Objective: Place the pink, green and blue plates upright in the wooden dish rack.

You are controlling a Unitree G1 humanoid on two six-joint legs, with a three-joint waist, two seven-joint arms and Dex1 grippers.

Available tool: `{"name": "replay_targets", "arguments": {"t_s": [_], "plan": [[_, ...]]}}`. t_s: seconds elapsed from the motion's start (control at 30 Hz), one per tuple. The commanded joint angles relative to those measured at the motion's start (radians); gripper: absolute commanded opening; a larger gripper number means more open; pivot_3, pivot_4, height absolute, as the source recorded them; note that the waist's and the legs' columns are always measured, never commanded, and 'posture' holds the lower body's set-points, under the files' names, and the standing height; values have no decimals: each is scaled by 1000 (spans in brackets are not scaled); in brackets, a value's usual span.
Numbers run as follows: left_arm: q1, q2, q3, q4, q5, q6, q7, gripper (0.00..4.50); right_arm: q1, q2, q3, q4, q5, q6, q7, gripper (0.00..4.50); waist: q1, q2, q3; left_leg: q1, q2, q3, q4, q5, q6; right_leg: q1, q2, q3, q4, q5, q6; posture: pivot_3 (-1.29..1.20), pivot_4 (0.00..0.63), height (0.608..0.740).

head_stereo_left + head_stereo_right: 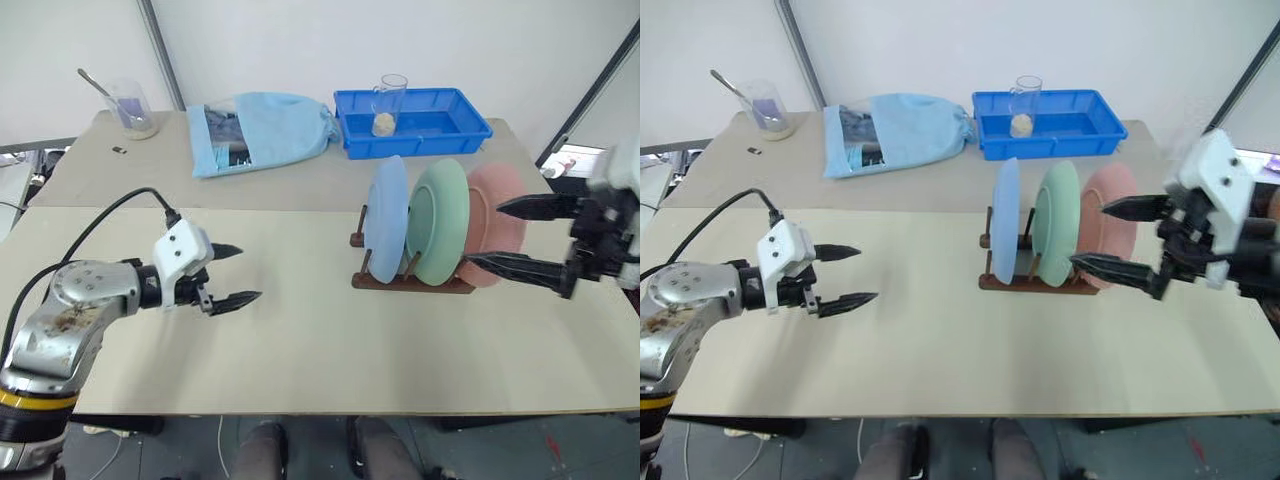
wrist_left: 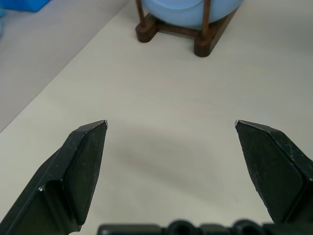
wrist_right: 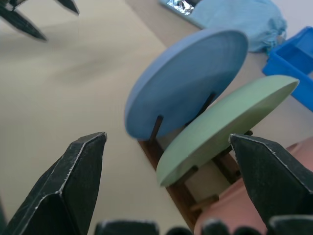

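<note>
Bare tabletop (image 1: 300,340) lay open between the left end effector (image 1: 232,275) and the rack (image 1: 410,282), whose three upright plates (image 1: 438,222) blocked the right side. Behind, a bag (image 1: 265,130), tray (image 1: 412,122) and beaker (image 1: 132,108) crowded the far edge.

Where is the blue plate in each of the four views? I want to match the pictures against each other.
Left eye view: blue plate stands at the rack's left end, right of centre.
Right eye view: blue plate, same slot, near centre.
Left wrist view: its lower edge shows at the top, between two pegs.
Right wrist view: blue plate fills the centre, tilted.
Shared landmark: the wooden rack, with the green plate next to the blue one.
</note>
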Motion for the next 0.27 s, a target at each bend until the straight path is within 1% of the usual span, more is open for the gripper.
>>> {"name": "replay_targets", "arguments": {"t_s": [0.03, 0.1, 0.13, 0.27], "plan": [[70, 18, 62, -96, -33, 1, -7, 4500, 185, 17, -156, 26, -216, -135, 219, 4458, 6, 0, 0, 1, 0, 0, 0, 0, 0, 1, 0, 0, 0, 0, 0, 0, 150, 740], [79, 14, 49, -112, -28, -2, 5, 4500, 250, 25, -172, 48, -288, -219, 283, 4458, 8, 0, 0, 1, 0, 2, 1, 0, 0, 1, -1, 0, 0, 0, 0, 0, 150, 740], [76, 8, 38, -120, -33, 0, 11, 4500, 257, 30, -163, 62, -306, -248, 293, 4458, 7, 0, 0, 1, 0, 2, 3, 0, 0, 1, -1, 0, 1, 0, 0, 0, 150, 740], [56, -8, 4, -122, -44, -7, 12, 4500, 219, 52, -106, 96, -324, -302, 283, 4458, -1, 0, 0, 2, 1, 3, 6, 0, -1, 1, -1, 0, 1, 1, 0, 0, 150, 740]]}}
